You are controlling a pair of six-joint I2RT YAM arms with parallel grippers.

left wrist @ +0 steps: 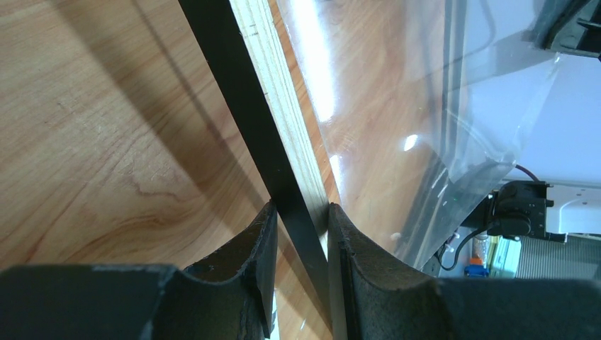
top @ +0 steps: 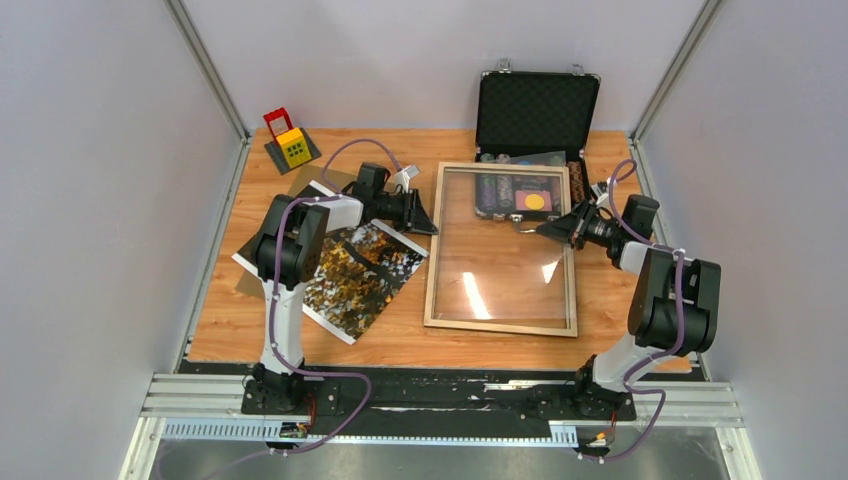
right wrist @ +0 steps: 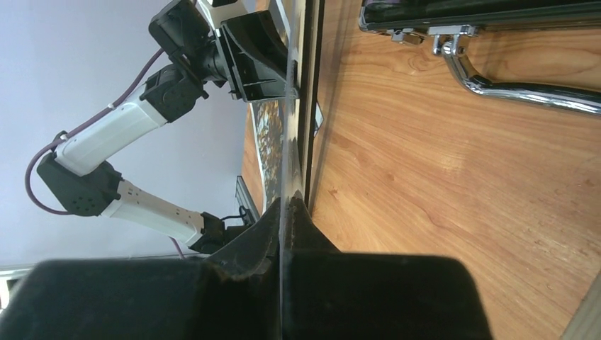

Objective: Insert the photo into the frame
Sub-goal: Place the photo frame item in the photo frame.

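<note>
Pale wood rails go round the frame [top: 500, 325], which lies in the middle of the bench [top: 225, 335] with a clear sheet [top: 500, 265] over its opening. The left hand [left wrist: 298, 219] is clenched on the frame's left rail, one finger on the black side and one on the pale wood side. I think it grips there so the frame cannot slide or lift. The right hand [right wrist: 287, 212] is pinched tight on the right edge of the clear sheet, at the other side of the frame. In the left wrist view, that edge of the sheet curls up off the bench, so it looks like the right hand is peeling the sheet up while the left hand keeps the frame down. That would open a way in for the picture. The photo [top: 370, 275], with its dark trees and orange and yellow leaves, is not in the frame yet. It lies flat on the bench just beside the frame's left rail, partly under the left arm, and neither hand touches it. An open black case [top: 537, 105] sits behind the frame, and the top of the sheet seems to reach over its near edge. So the job looks early: the frame is being made ready, and the photo has yet to be picked up.
</note>
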